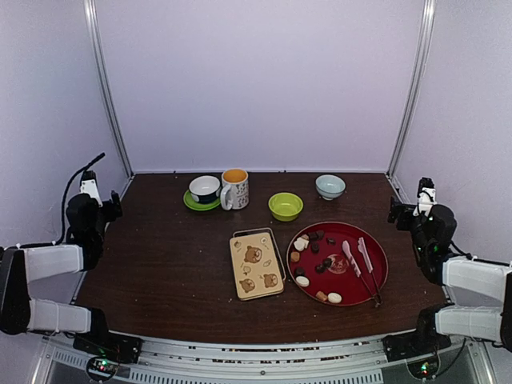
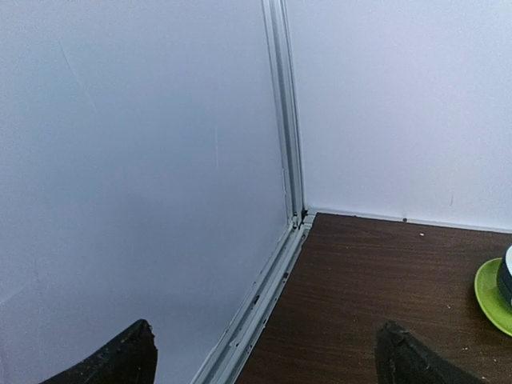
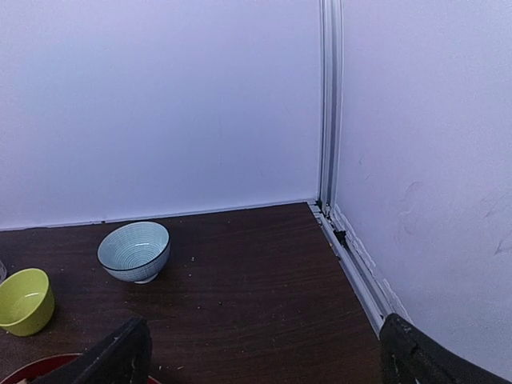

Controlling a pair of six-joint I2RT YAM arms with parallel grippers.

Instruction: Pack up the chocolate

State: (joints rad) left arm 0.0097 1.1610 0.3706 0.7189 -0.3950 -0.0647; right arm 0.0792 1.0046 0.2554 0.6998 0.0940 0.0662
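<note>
From where I sit, packing hasn't started. The chocolate [image 1: 314, 248] is all on the red plate [image 1: 344, 238], right of centre on the table [image 1: 160, 264]. I count roughly a dozen pieces loose on the plate's left half, mostly dark, with a few cream or tan ones at the top and near edge. The tin [image 1: 256, 265] lies just beside the plate on its left, showing only its bear-printed top. It looks closed to me, and I can't tell whether anything is inside. Two pale utensils [image 1: 353, 259] lie untouched on the plate's right half. Both arms are parked at the table's outer edges, well apart from the plate and the tin. The left gripper [image 2: 264, 364] has its jaws spread wide with nothing between them and faces the back-left corner. The right gripper [image 3: 264, 356] is just as wide and just as empty, looking toward the back-right corner past the blue bowl [image 3: 134, 250]. So I judge the whole job is left: open the tin, move every piece across, and close it up.
</note>
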